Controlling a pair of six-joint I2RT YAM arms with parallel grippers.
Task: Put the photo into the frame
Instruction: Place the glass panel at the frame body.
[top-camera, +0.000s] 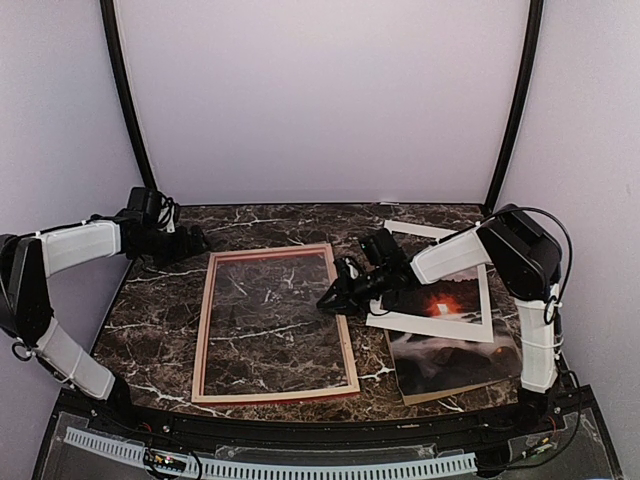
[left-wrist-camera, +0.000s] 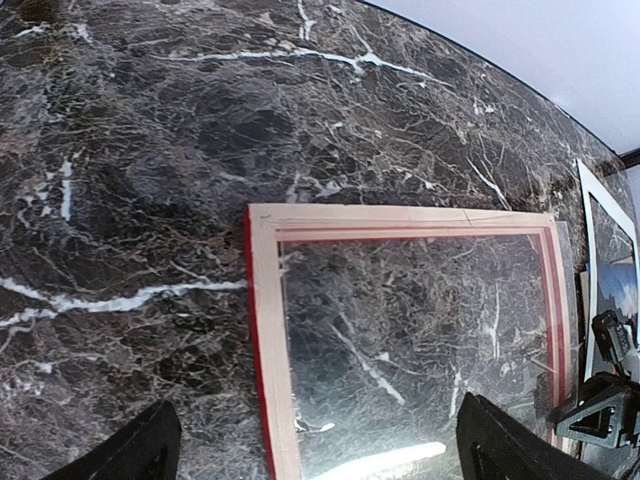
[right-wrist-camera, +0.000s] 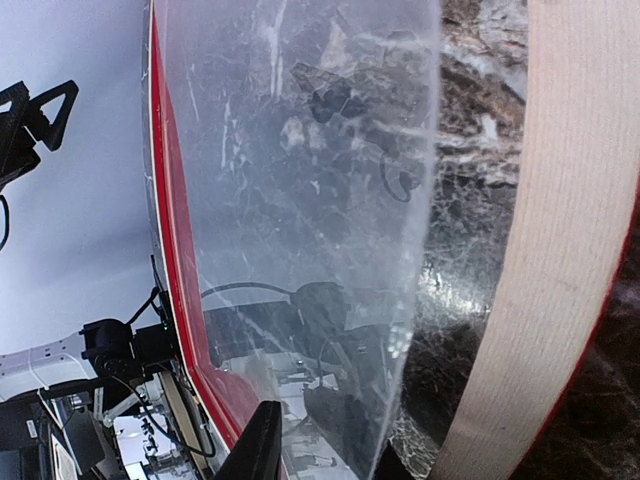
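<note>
The frame (top-camera: 205, 330) lies flat at the table's centre-left, pale wooden back up and red at its edges; it shows in the left wrist view (left-wrist-camera: 270, 330). A clear pane (top-camera: 270, 320) rests in it. The photo (top-camera: 455, 360), dark rocks with an orange glow, lies to the right, partly under a white mat (top-camera: 430, 325). My right gripper (top-camera: 335, 295) is at the frame's right rail (right-wrist-camera: 540, 250). Its jaws (right-wrist-camera: 328, 455) stand partly apart on either side of the pane's edge (right-wrist-camera: 420, 200). My left gripper (top-camera: 190, 240) is open and empty beyond the frame's far-left corner.
A brown backing board (top-camera: 440, 393) peeks out under the photo's near edge. The mat (left-wrist-camera: 585, 200) and a blue end of the photo (left-wrist-camera: 615, 290) show at the right of the left wrist view. White walls and black poles close in the marble table (top-camera: 160, 320).
</note>
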